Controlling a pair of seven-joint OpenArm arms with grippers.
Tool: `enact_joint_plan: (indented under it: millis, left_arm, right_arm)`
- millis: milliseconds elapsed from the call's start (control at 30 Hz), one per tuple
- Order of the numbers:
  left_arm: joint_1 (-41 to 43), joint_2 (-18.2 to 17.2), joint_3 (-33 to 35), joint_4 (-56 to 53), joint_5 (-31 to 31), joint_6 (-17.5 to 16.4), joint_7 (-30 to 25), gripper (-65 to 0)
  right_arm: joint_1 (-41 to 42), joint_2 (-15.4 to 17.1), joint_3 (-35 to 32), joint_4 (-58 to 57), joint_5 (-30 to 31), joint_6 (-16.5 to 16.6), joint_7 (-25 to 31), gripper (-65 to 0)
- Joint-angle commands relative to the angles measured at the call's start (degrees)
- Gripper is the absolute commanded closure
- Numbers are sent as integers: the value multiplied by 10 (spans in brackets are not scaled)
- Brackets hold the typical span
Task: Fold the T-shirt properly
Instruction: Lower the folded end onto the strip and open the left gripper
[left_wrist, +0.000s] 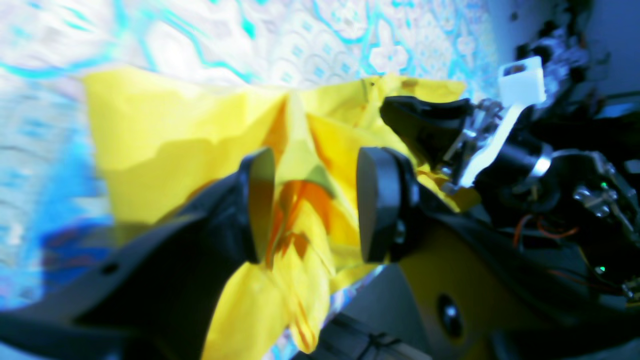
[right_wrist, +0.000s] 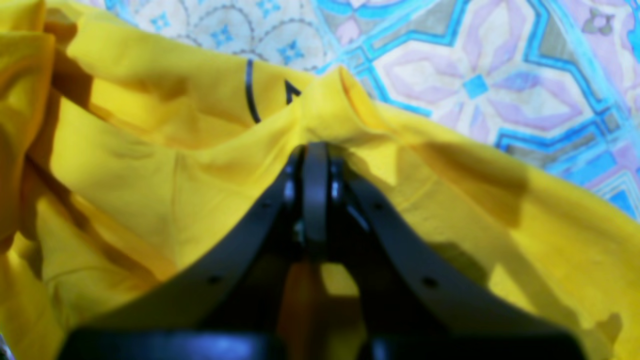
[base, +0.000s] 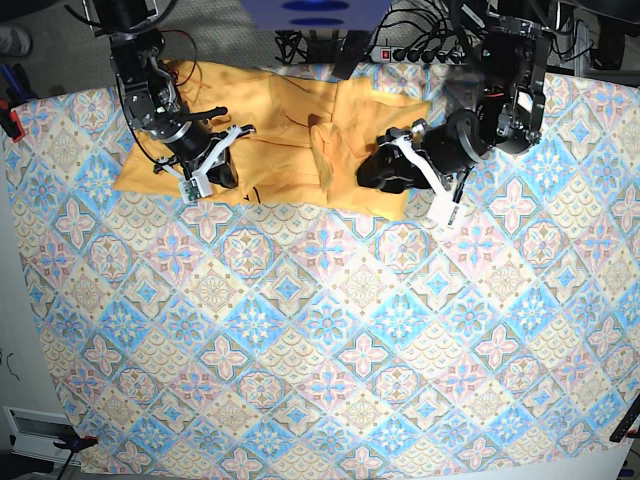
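Note:
The yellow-orange T-shirt (base: 270, 130) lies spread and rumpled at the far side of the table. My right gripper (base: 222, 165) is at the shirt's near-left part. In the right wrist view it (right_wrist: 315, 160) is shut on a raised fold of the T-shirt (right_wrist: 150, 165), close to the thin dark trim (right_wrist: 248, 90). My left gripper (base: 385, 170) is at the shirt's right edge. In the left wrist view its jaws (left_wrist: 315, 205) stand apart, with nothing between them, above the bunched T-shirt fabric (left_wrist: 165, 135).
The blue-and-pink tile-patterned cloth (base: 320, 340) covers the whole table. Cables and a power strip (base: 420, 52) lie beyond the far edge. The right arm's black and white end (left_wrist: 520, 82) shows in the left wrist view, close over the shirt.

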Motion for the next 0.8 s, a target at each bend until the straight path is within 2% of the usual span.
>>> enact_joint_plan:
  millis: [0,400,633,767]
  left_arm:
    - [-4,-4,0,12,-11,-13,-8,-271]
    - [8,-30,-7,-2,9,-15,-8,-262]
    - [11,-37,-43,-45,10,-14,-7,-77]
    - [26,-37,-41,-48,12,-14,-7,-67]
  right_arm:
    - [-4,2,-2,1,-8,1,-29,0]
    - [-4,2,-2,1,-8,1,-33,0]
    - [-4,2,-2,0,-8,1,-33,0]
    - [-4,2,-2,0,-8,1,-33,0]
